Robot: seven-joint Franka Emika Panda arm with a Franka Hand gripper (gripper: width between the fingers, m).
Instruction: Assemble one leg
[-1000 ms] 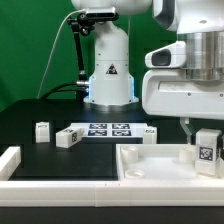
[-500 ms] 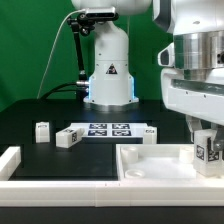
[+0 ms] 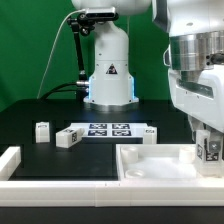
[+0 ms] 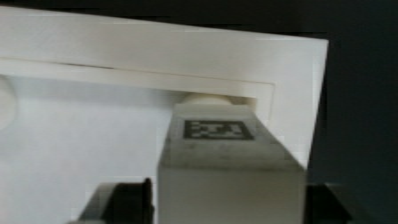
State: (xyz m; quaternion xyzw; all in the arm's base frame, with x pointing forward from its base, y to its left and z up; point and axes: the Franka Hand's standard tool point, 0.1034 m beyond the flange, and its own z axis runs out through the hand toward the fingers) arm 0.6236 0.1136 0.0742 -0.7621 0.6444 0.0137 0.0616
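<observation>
My gripper (image 3: 207, 140) is opening around a leg (image 3: 209, 150), a small white block with a square tag, standing upright at the near right corner of the large white panel (image 3: 150, 165). In the wrist view the leg (image 4: 222, 150) fills the space between my dark fingers (image 4: 125, 202), its end at a round socket in the panel's corner (image 4: 214, 98). Three more legs lie on the black table: one (image 3: 42, 131) at the exterior view's left, one (image 3: 67, 137) beside it, one (image 3: 149, 133) behind the panel.
The marker board (image 3: 105, 129) lies flat at the table's middle, in front of the robot base (image 3: 108, 75). A white rail piece (image 3: 10, 160) sits at the front left of the exterior view. A white front edge (image 3: 100, 187) runs across the foreground.
My gripper has opened slightly around the leg, staying over the panel's right corner. The loose legs have not moved.
</observation>
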